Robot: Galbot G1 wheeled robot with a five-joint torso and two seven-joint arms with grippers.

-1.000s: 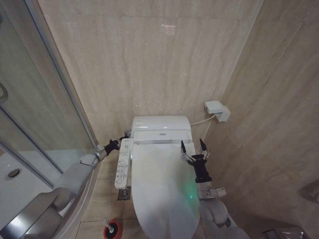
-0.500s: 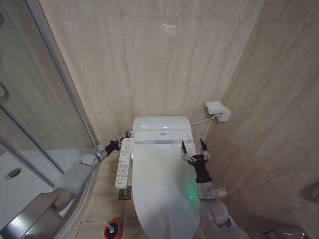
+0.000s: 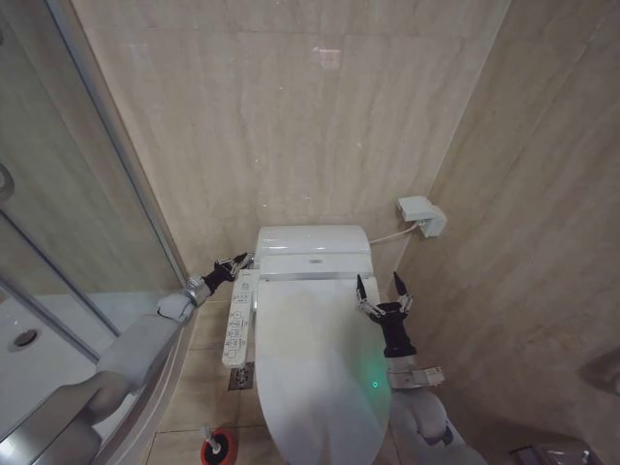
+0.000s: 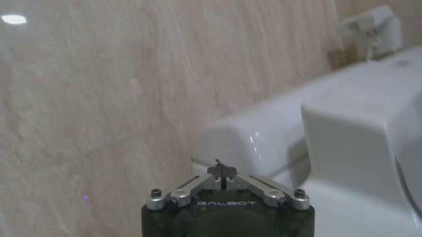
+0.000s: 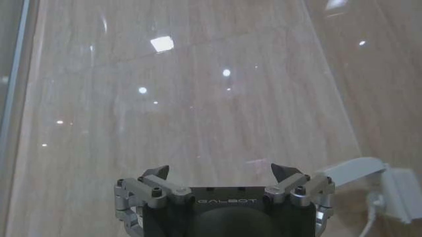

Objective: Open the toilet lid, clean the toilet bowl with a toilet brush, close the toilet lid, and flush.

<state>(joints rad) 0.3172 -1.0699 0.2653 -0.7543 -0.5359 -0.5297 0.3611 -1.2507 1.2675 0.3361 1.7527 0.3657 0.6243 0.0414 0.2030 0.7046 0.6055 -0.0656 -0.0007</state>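
The toilet lid (image 3: 315, 373) lies closed at lower centre, hiding the bowl. My right gripper (image 3: 384, 293) hovers over its right edge, fingers spread wide. My left gripper (image 3: 235, 262), pinched narrow, sits by the tank's left corner. The toilet brush (image 3: 215, 445) stands bottom left, partly cut off.

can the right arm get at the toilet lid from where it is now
Probably yes. The right pincer is open, just above the right side of the closed toilet lid, with nothing between them. The left pincer is by the tank, out of the way.

"GALBOT" stands on the left gripper (image 4: 222, 172) body and on the right gripper (image 5: 224, 173) body.
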